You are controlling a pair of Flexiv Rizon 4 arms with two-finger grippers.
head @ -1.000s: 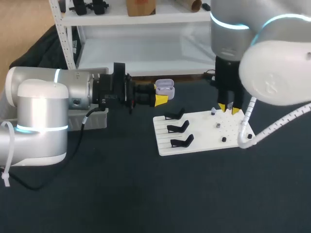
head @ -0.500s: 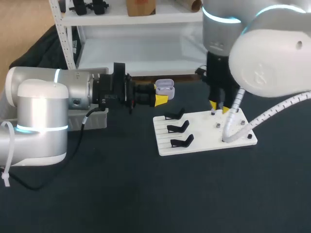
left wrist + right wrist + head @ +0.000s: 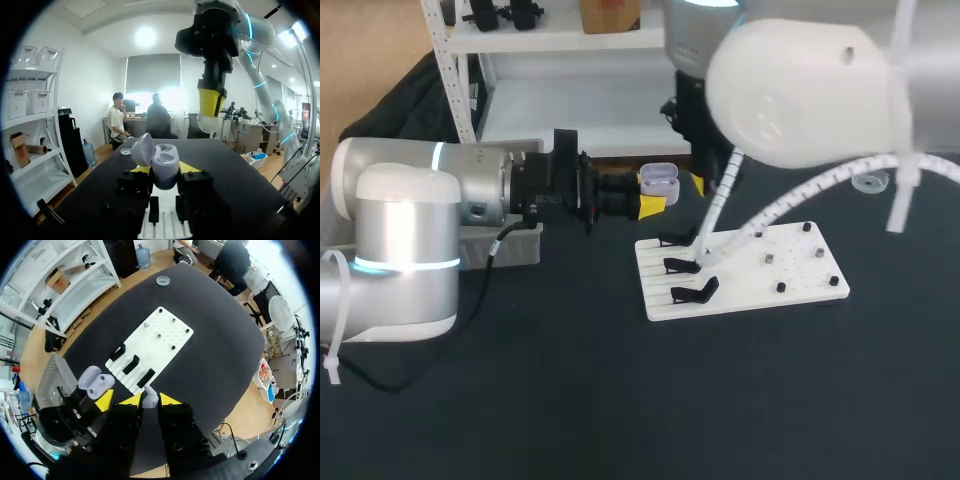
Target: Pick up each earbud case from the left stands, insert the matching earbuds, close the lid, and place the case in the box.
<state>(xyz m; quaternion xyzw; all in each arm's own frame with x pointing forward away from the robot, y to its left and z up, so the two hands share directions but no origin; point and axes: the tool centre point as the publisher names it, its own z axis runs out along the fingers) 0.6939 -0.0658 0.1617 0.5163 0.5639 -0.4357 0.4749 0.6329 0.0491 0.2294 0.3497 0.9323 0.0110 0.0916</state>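
Observation:
My left gripper [image 3: 650,205] is shut on a lavender earbud case [image 3: 660,181] and holds it above the table with the lid open. In the left wrist view the case [image 3: 165,162] sits between the yellow tips, its sockets facing up. My right gripper [image 3: 210,107] hangs just above and beyond the case, shut on a pale earbud [image 3: 205,124]. The right wrist view shows that earbud [image 3: 149,399] pinched between its tips, with the open case [image 3: 97,382] below and to one side. The white board [image 3: 790,270] carries three black stands [image 3: 685,265] and small pegs [image 3: 770,258].
A grey box [image 3: 510,245] stands behind my left arm at the table's left. A small round ring [image 3: 868,183] lies at the far right. My right arm's white cable [image 3: 770,215] loops over the board.
My right arm has swung left from above the board's pegs to beside the held case, carrying the earbud. The left arm and case have stayed still.

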